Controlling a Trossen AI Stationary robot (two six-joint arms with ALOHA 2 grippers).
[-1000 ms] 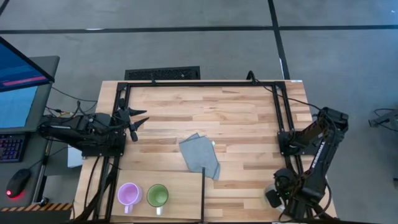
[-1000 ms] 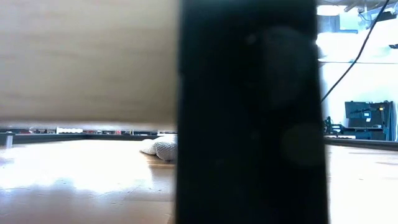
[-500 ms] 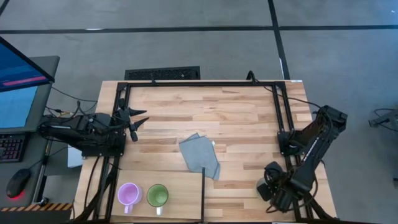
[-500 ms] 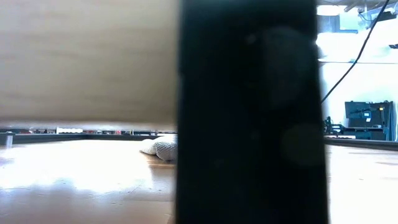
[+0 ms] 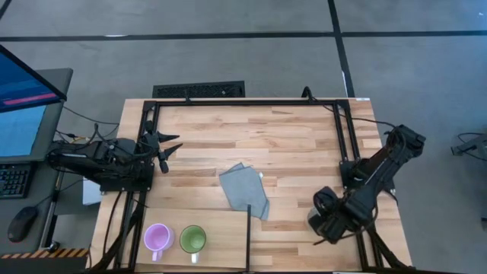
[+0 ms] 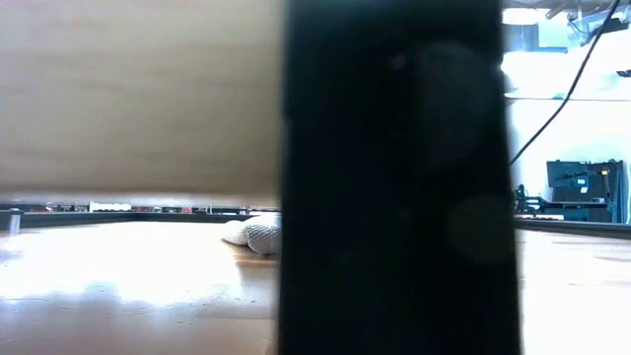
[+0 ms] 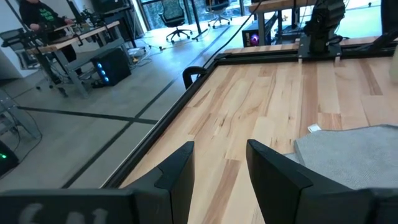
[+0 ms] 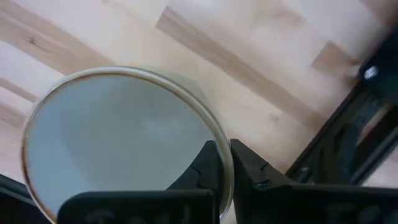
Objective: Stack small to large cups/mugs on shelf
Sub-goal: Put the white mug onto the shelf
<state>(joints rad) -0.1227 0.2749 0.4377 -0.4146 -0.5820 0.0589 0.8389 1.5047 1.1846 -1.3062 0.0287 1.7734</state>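
The cream-white mug point(image 8: 118, 149) fills the right wrist view, seen from above, over the tabletop point(image 8: 261, 56). My right gripper point(image 8: 224, 157) is shut on it and points down near the table's near right point(image 5: 319, 219). The light purple mug point(image 5: 157, 237) and the green mug point(image 5: 192, 240) stand side by side, mouths up, on the pale shelf point(image 5: 221, 226) at the near left. My left gripper point(image 5: 169, 145) hovers open at the left edge, its fingers point(image 7: 180, 168) with nothing between them. My right gripper pinches the cream-white mug's rim point(image 8: 219, 134), one finger inside the mug and one outside its wall. The fingers point(image 8: 249, 171) come from above, pointing down. The mug hangs upright, mouth up, clear of the tabletop.
A grey folded cloth point(image 5: 245, 192) lies mid-table, between the right gripper and the shelf. Black frame rails point(image 5: 347, 144) run along the table's sides, and one post point(image 5: 249, 236) stands at the shelf's right edge. In the low view the post point(image 6: 394, 177) blocks the middle of the picture.
My right gripper has carried the cream-white mug from the near right corner toward the table's left and far edge, rising slightly. Its wrist has rolled on the way. The mug stays upright and clear of the table.
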